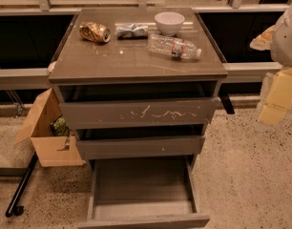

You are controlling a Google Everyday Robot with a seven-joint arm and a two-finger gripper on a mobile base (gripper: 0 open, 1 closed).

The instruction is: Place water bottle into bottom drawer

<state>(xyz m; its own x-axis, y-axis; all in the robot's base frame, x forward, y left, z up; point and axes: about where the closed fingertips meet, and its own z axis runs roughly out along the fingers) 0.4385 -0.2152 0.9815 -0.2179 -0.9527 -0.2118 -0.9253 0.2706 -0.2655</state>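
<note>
The water bottle [173, 46], clear crinkled plastic with a red-and-white label and white cap, lies on its side on the cabinet top [117, 61], right of centre. The bottom drawer [141, 221] is pulled out wide, its shallow tray empty. My gripper [278, 97] hangs at the far right edge of the view, right of the cabinet and well apart from the bottle, with nothing seen in it.
On the cabinet top lie a crushed gold can [94, 32], a silvery foil wrapper [131, 30] and a white bowl [169, 23]. The scratched top drawer [136, 112] and middle drawer [139, 147] stand slightly out. A cardboard box [48, 137] sits on the floor at left.
</note>
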